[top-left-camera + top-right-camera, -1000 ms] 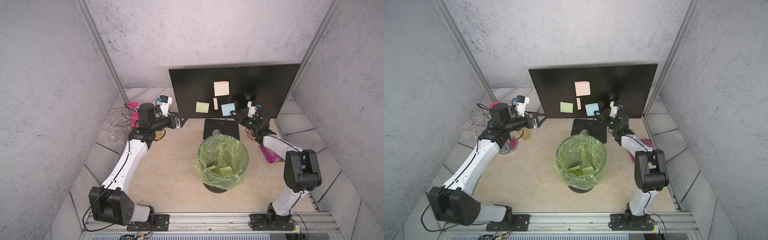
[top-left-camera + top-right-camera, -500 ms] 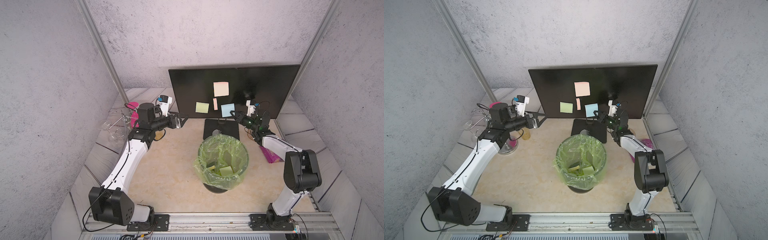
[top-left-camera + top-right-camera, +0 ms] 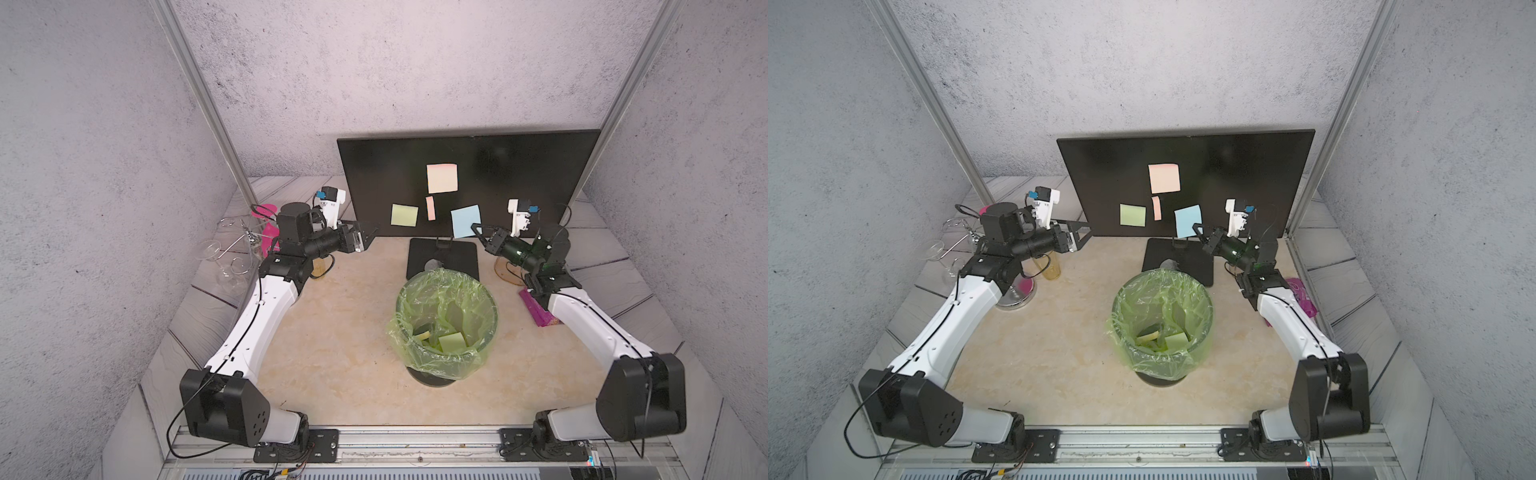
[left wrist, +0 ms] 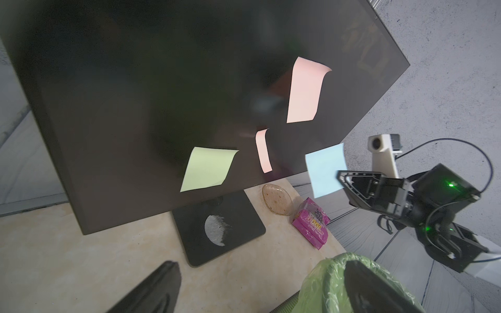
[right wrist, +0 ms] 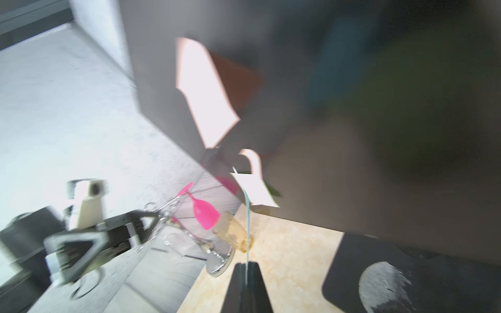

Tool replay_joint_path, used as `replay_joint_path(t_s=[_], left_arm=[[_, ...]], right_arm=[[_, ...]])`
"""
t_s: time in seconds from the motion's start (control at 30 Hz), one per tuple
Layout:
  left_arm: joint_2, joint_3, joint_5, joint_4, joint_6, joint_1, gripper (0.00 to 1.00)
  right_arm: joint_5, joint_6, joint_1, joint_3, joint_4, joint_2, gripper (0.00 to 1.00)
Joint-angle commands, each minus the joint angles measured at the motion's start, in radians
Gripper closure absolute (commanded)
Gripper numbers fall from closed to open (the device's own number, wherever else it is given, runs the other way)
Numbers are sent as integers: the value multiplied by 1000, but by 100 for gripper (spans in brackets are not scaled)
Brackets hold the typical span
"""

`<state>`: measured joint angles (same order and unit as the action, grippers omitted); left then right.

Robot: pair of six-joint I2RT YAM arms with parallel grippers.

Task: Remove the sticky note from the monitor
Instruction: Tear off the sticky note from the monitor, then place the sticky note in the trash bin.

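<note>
At bottom edge of monitor (image 3: pixel 519 174), right claw (image 3: pixel 477 232) clamped on blue sticky note (image 3: pixel 464 219), left claw (image 3: pixel 368 237) gaping empty; may tear if yanked.

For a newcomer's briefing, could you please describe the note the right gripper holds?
Find the black monitor at the back. The blue sticky note hangs lowest before its screen, pinched by the right gripper. Only it is blue, beside one green note and two pink notes.
</note>
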<state>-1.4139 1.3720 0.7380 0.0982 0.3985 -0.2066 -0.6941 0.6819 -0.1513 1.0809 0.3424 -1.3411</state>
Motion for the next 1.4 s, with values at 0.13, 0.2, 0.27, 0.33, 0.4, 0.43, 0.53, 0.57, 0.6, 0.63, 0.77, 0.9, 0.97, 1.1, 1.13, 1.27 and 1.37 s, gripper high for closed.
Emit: replay_joint_path(t_s=[0.13, 0.2, 0.27, 0.33, 0.4, 0.43, 0.53, 0.57, 0.6, 0.63, 0.77, 0.9, 0.97, 1.1, 1.13, 1.27, 1.37], left_arm=[[-45, 60, -13, -68, 60, -48, 0], [-61, 77, -29, -72, 67, -65, 0], [-78, 97, -35, -71, 74, -80, 0], [-95, 114, -48, -74, 85, -94, 0], [-112, 126, -60, -77, 98, -106, 0], [-121, 133, -63, -81, 104, -111, 0], [-142, 156, -73, -89, 123, -125, 0], [-148, 164, -76, -92, 127, -129, 0], [-155, 168, -77, -99, 133, -133, 0], [-159, 172, -76, -109, 142, -138, 0], [-184, 190, -80, -144, 180, -155, 1], [-207, 196, -101, -210, 227, -183, 3], [-228, 212, -104, -230, 256, -195, 6], [-275, 242, -111, -290, 332, -221, 15], [-285, 248, -119, -300, 346, -226, 15], [-336, 299, -135, -311, 367, -252, 18], [-374, 338, -141, -321, 383, -267, 18]], right_arm=[[-101, -463, -144, 80, -582, 204, 100], [-82, -560, -206, 99, -713, 224, 100], [-55, -620, -248, 103, -806, 240, 100], [-36, -658, -275, 104, -867, 248, 100], [-20, -713, -301, 130, -943, 241, 100], [-4, -743, -316, 144, -982, 233, 99], [60, -802, -348, 170, -1056, 209, 89], [76, -807, -350, 171, -1061, 205, 83], [89, -807, -351, 169, -1058, 205, 70], [95, -801, -352, 166, -1046, 209, 61], [148, -711, -350, 141, -931, 257, 43], [194, -648, -347, 172, -879, 254, 34], [208, -619, -340, 171, -846, 250, 29], [265, -542, -314, 136, -760, 269, 11], [273, -527, -306, 125, -741, 278, 5], [289, -503, -277, 112, -726, 292, 1], [312, -475, -234, 93, -714, 302, 1]])
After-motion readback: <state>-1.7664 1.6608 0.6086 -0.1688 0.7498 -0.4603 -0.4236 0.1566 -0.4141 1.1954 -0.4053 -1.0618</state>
